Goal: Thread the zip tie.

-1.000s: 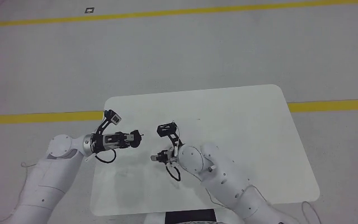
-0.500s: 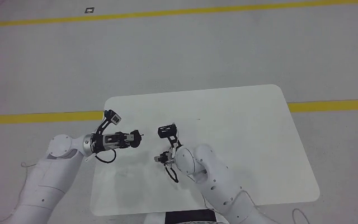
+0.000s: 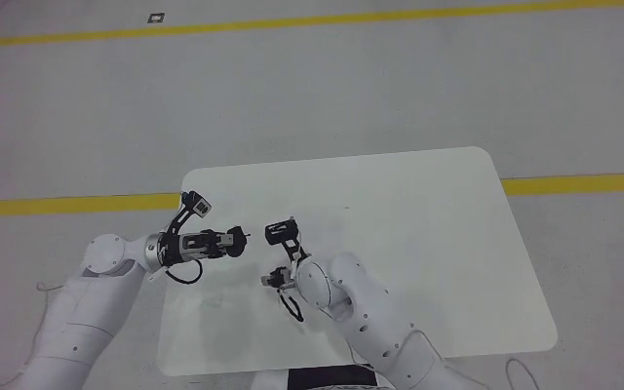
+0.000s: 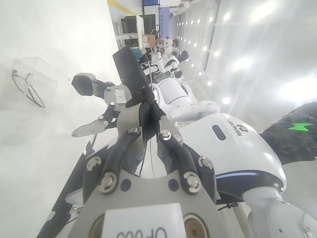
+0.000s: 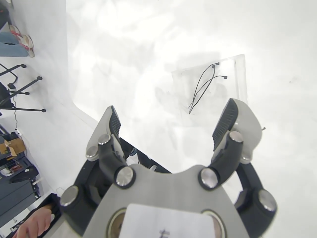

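My left gripper (image 3: 239,237) hangs above the white table (image 3: 419,195) near its left side, shut on a thin black zip tie (image 4: 149,71) whose end sticks out past the fingertips. My right gripper (image 3: 269,280) sits a short way to the right and nearer the front edge, open and holding nothing. In the right wrist view its ribbed pads (image 5: 224,121) spread wide above a clear box (image 5: 239,75) with a few black zip ties (image 5: 201,87) inside. The left wrist view shows the right gripper (image 4: 78,108) open beside that box (image 4: 37,75).
The table's rounded front-left corner (image 5: 79,105) lies well off to the front left of the right gripper. Yellow floor lines (image 3: 292,21) run beyond the table. The table's right half (image 3: 458,263) is bare white surface.
The right arm's gripper and wrist have shifted slightly left and toward the front edge. The left arm has kept still with the zip tie.
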Robot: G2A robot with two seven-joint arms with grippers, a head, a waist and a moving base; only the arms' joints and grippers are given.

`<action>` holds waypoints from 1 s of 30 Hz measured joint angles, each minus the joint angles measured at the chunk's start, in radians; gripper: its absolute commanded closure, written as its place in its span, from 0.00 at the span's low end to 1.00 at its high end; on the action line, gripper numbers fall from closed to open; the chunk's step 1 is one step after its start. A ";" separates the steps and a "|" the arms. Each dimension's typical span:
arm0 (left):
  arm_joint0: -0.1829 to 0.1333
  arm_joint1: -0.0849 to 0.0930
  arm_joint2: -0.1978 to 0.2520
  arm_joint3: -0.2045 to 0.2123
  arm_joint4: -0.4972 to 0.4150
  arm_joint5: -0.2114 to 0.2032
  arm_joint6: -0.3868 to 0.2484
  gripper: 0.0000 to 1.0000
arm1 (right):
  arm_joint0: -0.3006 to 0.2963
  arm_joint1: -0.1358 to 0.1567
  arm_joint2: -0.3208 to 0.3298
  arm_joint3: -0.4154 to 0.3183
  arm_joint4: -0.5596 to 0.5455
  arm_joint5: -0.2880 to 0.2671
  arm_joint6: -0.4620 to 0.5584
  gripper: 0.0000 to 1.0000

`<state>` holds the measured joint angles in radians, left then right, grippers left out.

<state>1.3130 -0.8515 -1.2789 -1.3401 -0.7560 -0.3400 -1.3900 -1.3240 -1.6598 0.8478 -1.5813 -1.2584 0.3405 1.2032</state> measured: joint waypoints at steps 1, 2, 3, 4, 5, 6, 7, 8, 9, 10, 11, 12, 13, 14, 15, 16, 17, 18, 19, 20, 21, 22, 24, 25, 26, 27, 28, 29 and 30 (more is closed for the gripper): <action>0.000 0.000 0.000 0.000 0.000 0.000 0.000 1.00 | 0.011 -0.004 -0.001 0.017 0.000 0.000 0.006 0.00; 0.000 0.000 0.000 0.000 0.000 0.000 0.000 1.00 | 0.018 -0.007 0.001 0.032 -0.003 0.000 0.011 0.00; 0.000 0.000 0.000 0.000 0.000 0.000 0.000 1.00 | 0.024 -0.010 0.005 0.045 -0.008 0.000 0.016 0.18; 0.000 0.000 0.000 0.000 0.000 0.000 0.000 1.00 | 0.029 -0.016 0.012 0.059 -0.014 0.000 0.019 0.50; 0.000 0.000 0.000 0.000 0.000 0.000 0.000 1.00 | 0.030 -0.021 0.018 0.066 -0.018 0.000 0.021 0.54; 0.000 0.000 0.000 0.000 0.000 0.000 0.000 1.00 | 0.030 -0.025 0.024 0.069 -0.022 0.000 0.022 0.56; 0.000 0.000 0.000 0.000 0.000 0.000 0.000 1.00 | 0.028 -0.031 0.032 0.071 -0.026 0.000 0.025 0.57; 0.000 0.000 0.000 0.000 0.000 0.000 0.000 1.00 | 0.025 -0.034 0.037 0.071 -0.032 0.000 0.028 0.58; 0.000 0.000 0.000 0.000 0.000 0.000 0.000 1.00 | 0.022 -0.038 0.043 0.070 -0.039 0.000 0.032 0.58; 0.000 0.000 0.000 0.000 0.000 0.000 0.000 1.00 | 0.016 -0.042 0.048 0.068 -0.048 0.000 0.038 0.60; 0.000 0.000 0.000 0.000 0.000 0.000 0.000 1.00 | 0.012 -0.045 0.052 0.066 -0.055 0.000 0.043 0.60; 0.000 0.000 0.000 0.000 0.000 0.000 0.000 1.00 | 0.008 -0.048 0.055 0.064 -0.063 0.000 0.048 0.60; 0.000 0.000 0.000 0.000 0.000 0.000 0.000 1.00 | 0.002 -0.052 0.060 0.061 -0.073 0.000 0.056 0.64; 0.000 0.000 0.000 0.000 0.000 0.000 0.000 1.00 | -0.002 -0.055 0.063 0.059 -0.081 0.000 0.061 0.65; 0.000 0.000 0.000 0.000 0.000 0.000 0.000 1.00 | -0.006 -0.057 0.066 0.058 -0.089 0.000 0.066 0.66; 0.000 0.000 0.000 0.000 0.000 0.000 0.000 1.00 | -0.011 -0.061 0.071 0.058 -0.100 0.000 0.072 0.68; 0.000 0.000 0.000 0.000 0.000 0.000 0.000 1.00 | -0.014 -0.063 0.075 0.058 -0.108 0.000 0.075 0.69; 0.000 0.000 0.000 0.000 0.000 0.000 0.000 1.00 | -0.017 -0.066 0.079 0.059 -0.116 0.000 0.079 0.69; 0.000 0.000 0.000 0.000 0.000 0.000 0.000 1.00 | -0.020 -0.069 0.084 0.060 -0.126 0.000 0.082 0.70; 0.000 0.000 0.000 0.000 0.000 0.000 0.000 1.00 | -0.020 -0.071 0.088 0.063 -0.131 0.000 0.084 0.70; 0.000 0.000 0.000 0.000 0.000 0.000 0.000 1.00 | -0.019 -0.072 0.092 0.066 -0.136 0.000 0.085 0.71; 0.000 0.000 0.000 0.000 0.000 0.000 0.000 1.00 | -0.018 -0.074 0.096 0.073 -0.140 0.000 0.085 0.72; 0.000 0.000 0.000 0.000 0.000 0.000 0.000 1.00 | -0.013 -0.076 0.100 0.085 -0.144 0.000 0.083 0.73; 0.000 0.000 0.000 0.000 0.000 0.000 0.000 1.00 | -0.010 -0.077 0.100 0.093 -0.145 0.000 0.081 0.75; 0.000 0.000 0.000 0.000 0.000 0.000 0.000 1.00 | -0.007 -0.079 0.100 0.100 -0.147 0.000 0.078 0.76; 0.000 0.000 0.000 0.000 0.000 0.000 0.000 1.00 | -0.004 -0.080 0.099 0.106 -0.150 0.000 0.074 0.77; 0.000 0.000 0.000 0.000 0.000 0.000 0.000 1.00 | 0.000 -0.082 0.098 0.114 -0.153 0.000 0.070 0.78; 0.000 0.000 0.000 0.000 0.000 0.000 0.000 1.00 | 0.003 -0.083 0.097 0.120 -0.155 0.000 0.067 0.79; 0.000 0.000 0.000 0.000 0.000 0.000 0.000 1.00 | 0.006 -0.084 0.096 0.127 -0.157 0.000 0.065 0.80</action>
<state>1.3130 -0.8515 -1.2789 -1.3401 -0.7560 -0.3400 -1.3900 -1.3183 -1.7439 0.9435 -1.4545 -1.4155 0.3400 1.2679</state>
